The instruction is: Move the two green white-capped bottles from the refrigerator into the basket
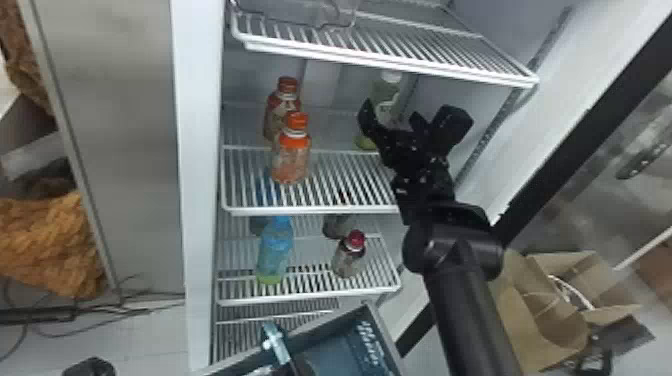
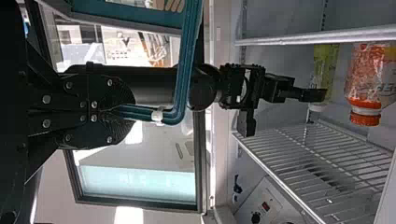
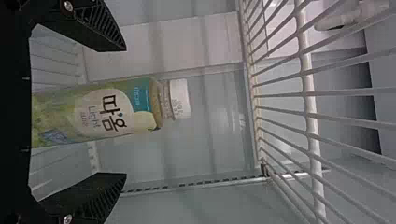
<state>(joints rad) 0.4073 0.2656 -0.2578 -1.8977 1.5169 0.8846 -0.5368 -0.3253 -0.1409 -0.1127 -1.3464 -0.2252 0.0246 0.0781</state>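
In the head view a green white-capped bottle [image 1: 388, 96] stands upright at the back right of the upper-middle shelf. My right gripper [image 1: 413, 117] is in front of it and hides part of it. From the right wrist, the bottle [image 3: 93, 112] lies between the open fingers of the right gripper [image 3: 123, 112], with a gap on both sides. The basket [image 1: 320, 332] hangs low before the fridge, my left gripper [image 1: 299, 366] at its handle [image 1: 275, 342]. In the left wrist view the left gripper [image 2: 128, 111] is shut on the teal handle [image 2: 183, 70]. A second green bottle cannot be made out.
Two orange-capped bottles [image 1: 291, 150] stand left on the same shelf [image 1: 340, 175]. A blue bottle [image 1: 276, 250] and a red-capped bottle [image 1: 348, 257] are on the shelf below. The wire shelf [image 1: 390, 55] overhead and the fridge's right wall lie close to the right arm.
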